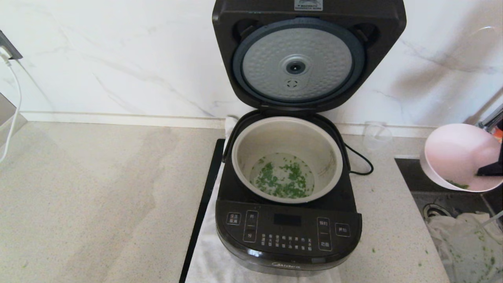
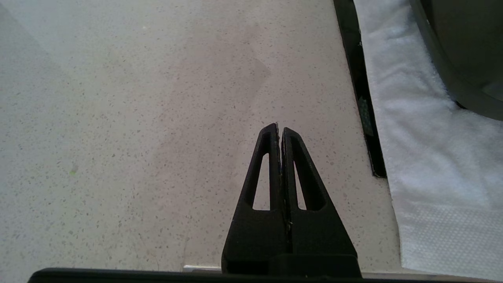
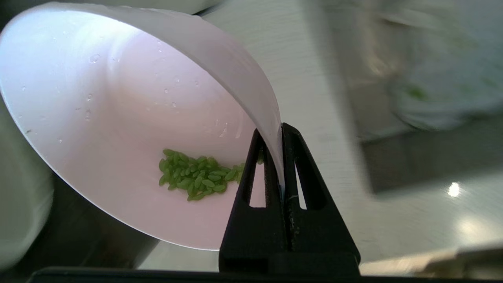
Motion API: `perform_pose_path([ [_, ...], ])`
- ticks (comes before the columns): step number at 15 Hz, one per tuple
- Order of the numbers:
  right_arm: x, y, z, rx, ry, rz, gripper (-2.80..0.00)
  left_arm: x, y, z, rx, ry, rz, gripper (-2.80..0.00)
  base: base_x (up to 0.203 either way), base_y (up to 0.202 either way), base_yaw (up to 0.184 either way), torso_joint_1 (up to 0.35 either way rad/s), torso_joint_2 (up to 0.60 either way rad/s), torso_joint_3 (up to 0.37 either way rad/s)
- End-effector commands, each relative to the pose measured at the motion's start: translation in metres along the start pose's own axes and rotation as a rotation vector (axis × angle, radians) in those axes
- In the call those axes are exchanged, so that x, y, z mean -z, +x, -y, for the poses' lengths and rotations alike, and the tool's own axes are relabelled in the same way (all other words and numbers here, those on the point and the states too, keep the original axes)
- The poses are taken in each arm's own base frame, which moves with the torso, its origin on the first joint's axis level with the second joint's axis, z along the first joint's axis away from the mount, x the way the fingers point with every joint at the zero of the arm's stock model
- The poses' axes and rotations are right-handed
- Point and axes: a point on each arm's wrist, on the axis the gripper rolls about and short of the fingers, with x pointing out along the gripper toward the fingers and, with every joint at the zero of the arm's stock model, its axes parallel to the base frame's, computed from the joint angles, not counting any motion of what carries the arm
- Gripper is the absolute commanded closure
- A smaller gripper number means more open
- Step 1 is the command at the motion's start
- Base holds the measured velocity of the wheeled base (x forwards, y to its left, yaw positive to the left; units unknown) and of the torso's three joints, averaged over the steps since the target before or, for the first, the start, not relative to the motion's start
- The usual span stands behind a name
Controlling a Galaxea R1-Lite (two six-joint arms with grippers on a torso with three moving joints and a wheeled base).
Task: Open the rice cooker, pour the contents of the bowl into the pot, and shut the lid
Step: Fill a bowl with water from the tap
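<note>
The black rice cooker (image 1: 289, 236) stands in the middle of the counter with its lid (image 1: 302, 59) swung upright, silver underside facing me. Its metal pot (image 1: 289, 157) holds scattered green bits (image 1: 283, 179) on the bottom. At the far right my right gripper (image 3: 279, 129) is shut on the rim of the pink bowl (image 1: 458, 155), which hangs tilted above the sink edge. A small clump of green contents (image 3: 194, 179) clings inside the bowl (image 3: 118, 118). My left gripper (image 2: 279, 127) is shut on nothing, low over the bare counter left of the cooker.
A white towel (image 2: 416, 137) lies under the cooker beside a black strip (image 1: 202, 208). A clear plastic cup (image 1: 377, 135) stands behind the cooker's right side. The sink (image 1: 459, 220) at the right holds a cloth with green specks. A white cable (image 1: 13, 110) hangs at far left.
</note>
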Motion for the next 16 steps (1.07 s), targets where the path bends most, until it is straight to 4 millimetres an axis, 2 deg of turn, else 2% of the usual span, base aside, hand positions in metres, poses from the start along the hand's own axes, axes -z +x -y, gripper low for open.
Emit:
perform_pose_path([
  [1,-0.018,0.026,0.049,0.119,0.159,-0.045,0.0,0.0,0.0,0.0,0.001,0.001,0.001,0.0,0.0,0.0,0.0,0.0,0.0,0.0],
  [5,-0.038,0.072,0.141,0.213,0.397,-0.128,0.0,0.0,0.0,0.0,0.001,0.001,0.001,0.0,0.0,0.0,0.0,0.0,0.0,0.0],
  [10,-0.039,0.098,0.232,0.195,0.614,-0.179,0.0,0.0,0.0,0.0,-0.001,0.001,0.001,0.0,0.0,0.0,0.0,0.0,0.0,0.0],
  [13,-0.04,0.111,0.273,0.176,0.707,-0.189,0.0,0.0,0.0,0.0,-0.001,-0.001,0.001,0.0,0.0,0.0,0.0,0.0,0.0,0.0],
  [16,-0.048,0.12,0.297,0.147,0.749,-0.17,0.0,0.0,0.0,0.0,-0.001,0.001,0.001,0.0,0.0,0.0,0.0,0.0,0.0,0.0],
])
